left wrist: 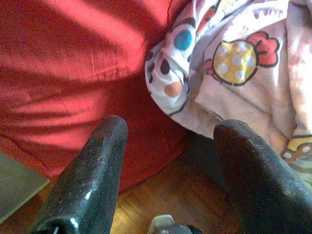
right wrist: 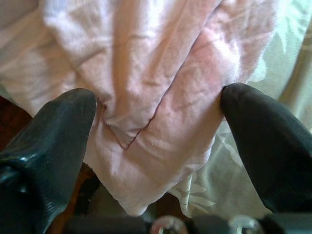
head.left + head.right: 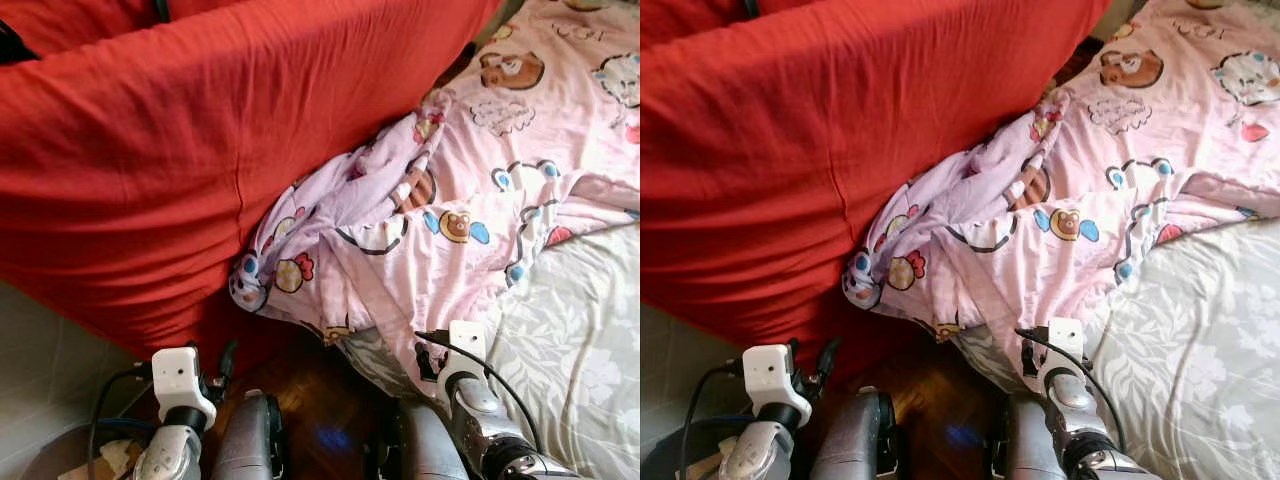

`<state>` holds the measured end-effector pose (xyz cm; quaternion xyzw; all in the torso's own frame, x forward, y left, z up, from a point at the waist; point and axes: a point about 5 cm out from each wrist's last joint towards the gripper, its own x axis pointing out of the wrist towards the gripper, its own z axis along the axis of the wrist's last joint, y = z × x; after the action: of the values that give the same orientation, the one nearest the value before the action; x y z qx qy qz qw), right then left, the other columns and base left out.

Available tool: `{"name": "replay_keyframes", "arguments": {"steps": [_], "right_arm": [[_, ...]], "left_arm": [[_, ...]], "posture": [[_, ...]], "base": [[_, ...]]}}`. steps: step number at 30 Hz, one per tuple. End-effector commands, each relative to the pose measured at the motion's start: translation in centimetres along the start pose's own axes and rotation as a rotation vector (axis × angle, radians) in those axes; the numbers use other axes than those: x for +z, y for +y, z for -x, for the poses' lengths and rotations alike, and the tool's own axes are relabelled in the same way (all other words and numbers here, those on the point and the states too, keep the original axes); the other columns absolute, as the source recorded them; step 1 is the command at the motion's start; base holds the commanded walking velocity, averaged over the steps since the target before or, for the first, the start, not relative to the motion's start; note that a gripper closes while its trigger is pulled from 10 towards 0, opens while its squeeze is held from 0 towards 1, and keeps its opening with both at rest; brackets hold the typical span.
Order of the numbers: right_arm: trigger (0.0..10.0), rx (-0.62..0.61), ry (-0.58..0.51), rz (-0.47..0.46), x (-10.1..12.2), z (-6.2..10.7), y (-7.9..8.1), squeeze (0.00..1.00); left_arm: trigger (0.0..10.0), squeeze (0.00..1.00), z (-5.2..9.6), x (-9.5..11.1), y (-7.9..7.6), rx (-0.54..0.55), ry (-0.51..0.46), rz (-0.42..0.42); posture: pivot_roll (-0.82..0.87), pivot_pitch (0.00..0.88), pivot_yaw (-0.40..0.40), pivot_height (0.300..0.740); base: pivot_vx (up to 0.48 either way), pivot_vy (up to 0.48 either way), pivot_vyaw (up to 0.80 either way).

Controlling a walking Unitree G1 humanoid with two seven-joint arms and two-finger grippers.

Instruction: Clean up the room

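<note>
Pink blanket (image 3: pixel 440 215): we see it bunched on the bed, cartoon bears and wrapped sweets printed on it, its crumpled end hanging over the bed's edge against the red cover (image 3: pixel 180 150).
Bed sheet (image 3: pixel 580 340): grey with a leaf pattern, lying bare to the right of the blanket.
Floor (image 3: pixel 310 400): dark wood, showing between the red cover and the bed.
Left tool (image 1: pixel 170 161): spread wide, holding nothing, over the floor just below the blanket's hanging end.
Right tool (image 2: pixel 158 122): spread wide, one finger (image 2: pixel 53 131) touching a pink fold at the bed's edge.
</note>
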<state>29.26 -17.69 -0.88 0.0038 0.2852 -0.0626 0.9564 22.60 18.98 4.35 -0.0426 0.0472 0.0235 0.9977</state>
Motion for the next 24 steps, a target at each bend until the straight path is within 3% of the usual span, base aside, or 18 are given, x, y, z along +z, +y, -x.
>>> {"name": "replay_keyframes", "arguments": {"steps": [1, 10, 11, 12, 24], "right_arm": [[10.0, -0.002, 0.050, 0.020, -1.2, 0.2, 0.0, 0.00], [10.0, 0.018, 0.060, 0.038, -1.5, 0.3, 0.3, 0.00], [2.8, 0.022, 0.058, 0.063, -1.5, 0.3, 0.4, 0.00], [0.0, 0.022, 0.059, 0.066, -1.5, 0.3, 0.4, 0.00], [0.0, 0.039, 0.079, 0.115, -2.2, 0.5, 0.5, 0.00]], "left_arm": [[10.0, 0.00, 0.8, -0.5, 0.2, 0.014, 0.030, 0.011], [10.0, 0.00, 2.0, -0.1, 0.0, 0.015, 0.050, 0.015], [10.0, 0.00, 2.1, 0.0, -0.2, 0.005, 0.053, 0.014], [10.0, 0.00, 2.1, 0.1, -0.3, 0.002, 0.054, 0.014], [10.0, 0.00, 2.6, 0.0, -0.7, 0.001, 0.079, 0.022]], "posture": [[0.12, 0.355, 0.027, 0.636], [0.13, 0.389, 0.029, 0.636], [0.13, 0.393, 0.029, 0.636], [0.13, 0.395, 0.030, 0.636], [0.12, 0.404, 0.025, 0.636]], "base": [[0.000, 0.000, 0.00], [0.000, 0.000, 0.00], [0.000, 0.000, 0.00], [0.000, 0.000, 0.00], [0.000, 0.000, 0.00]]}}
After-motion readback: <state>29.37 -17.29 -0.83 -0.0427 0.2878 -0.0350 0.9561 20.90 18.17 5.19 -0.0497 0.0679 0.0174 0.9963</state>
